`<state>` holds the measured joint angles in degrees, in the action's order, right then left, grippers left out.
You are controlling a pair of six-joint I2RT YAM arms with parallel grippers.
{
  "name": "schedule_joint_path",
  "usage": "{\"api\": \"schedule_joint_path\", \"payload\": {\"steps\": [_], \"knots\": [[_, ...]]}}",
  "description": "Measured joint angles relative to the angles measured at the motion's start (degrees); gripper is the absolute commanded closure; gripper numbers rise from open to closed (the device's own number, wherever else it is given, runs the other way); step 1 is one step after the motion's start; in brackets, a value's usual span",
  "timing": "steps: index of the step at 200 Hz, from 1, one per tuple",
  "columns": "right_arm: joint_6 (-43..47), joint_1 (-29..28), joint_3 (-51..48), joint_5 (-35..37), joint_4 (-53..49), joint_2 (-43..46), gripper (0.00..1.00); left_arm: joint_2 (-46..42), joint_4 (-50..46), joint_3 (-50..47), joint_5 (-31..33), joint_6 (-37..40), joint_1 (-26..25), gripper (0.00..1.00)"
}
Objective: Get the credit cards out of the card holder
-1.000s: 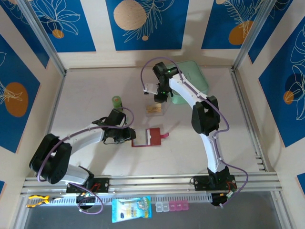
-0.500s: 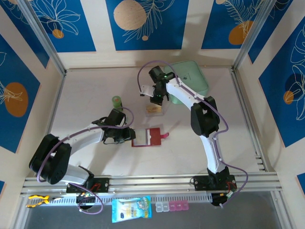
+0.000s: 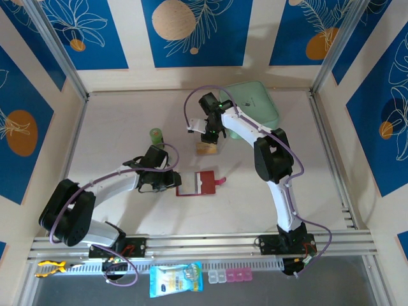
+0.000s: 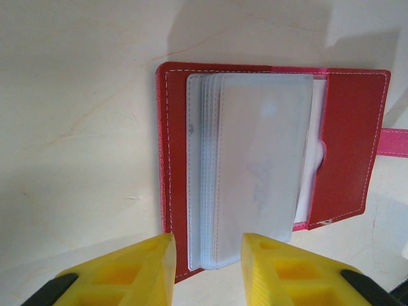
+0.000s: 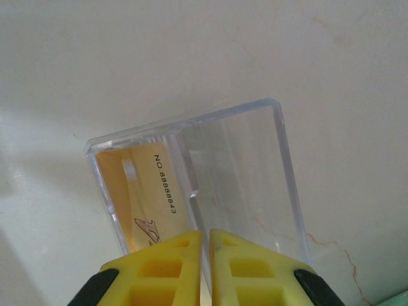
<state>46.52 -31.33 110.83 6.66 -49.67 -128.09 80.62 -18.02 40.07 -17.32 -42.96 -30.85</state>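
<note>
The card holder point(image 3: 199, 183) lies open on the table, dark red, with its pink snap tab point(image 4: 395, 141) to one side. Its stack of pale clear sleeves point(image 4: 255, 159) lies fanned on the red cover point(image 4: 347, 127). My left gripper point(image 3: 174, 180) is open, and its yellow fingers straddle the near end of the sleeves point(image 4: 207, 255) with a gap on the left. A tan-orange credit card point(image 5: 137, 191) lies inside a clear plastic box point(image 5: 284, 172). My right gripper point(image 5: 205, 239) hangs shut just over that box point(image 3: 205, 148), a thin slit between its fingers.
A mint-green zip pouch point(image 3: 255, 108) lies at the back right, partly under the right arm. A small green bottle point(image 3: 156, 135) stands just behind the left gripper. Bare table spreads to the left and in front of the card holder.
My right gripper has come down a little over the clear box. The left arm and the card holder have stayed put.
</note>
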Motion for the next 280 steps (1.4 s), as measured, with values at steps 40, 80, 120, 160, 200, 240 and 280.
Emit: {"api": "schedule_joint_path", "payload": {"steps": [40,80,120,160,200,240,280], "knots": [[-4.15,-0.22,-1.6,-0.04,0.98,2.93,0.83,0.07,-0.44,0.9,0.0,0.7,0.0,0.72],[-16.98,-1.64,-7.52,-2.21,2.8,11.67,0.81,1.03,-0.42,2.82,0.0,2.05,0.0,0.87],[-39.06,-5.68,-20.94,-7.93,9.33,21.27,0.8,3.54,-0.42,2.91,-0.02,2.89,0.07,0.96],[-63.8,-9.38,-37.9,-14.36,19.3,27.02,0.83,4.11,-0.26,2.89,-0.04,3.02,0.37,0.98],[-81.88,-11.93,-44.68,-19.39,25.33,27.52,0.81,6.14,0.22,2.78,-0.04,3.04,0.42,0.99],[-90.53,-12.66,-48.63,-22.67,32.13,27.5,0.64,7.3,0.68,2.19,-0.02,3.04,0.61,0.99],[-94.07,-12.66,-49.22,-24.35,36.02,26.18,0.71,7.63,0.7,2.19,0.02,3.04,0.63,0.99]]}}
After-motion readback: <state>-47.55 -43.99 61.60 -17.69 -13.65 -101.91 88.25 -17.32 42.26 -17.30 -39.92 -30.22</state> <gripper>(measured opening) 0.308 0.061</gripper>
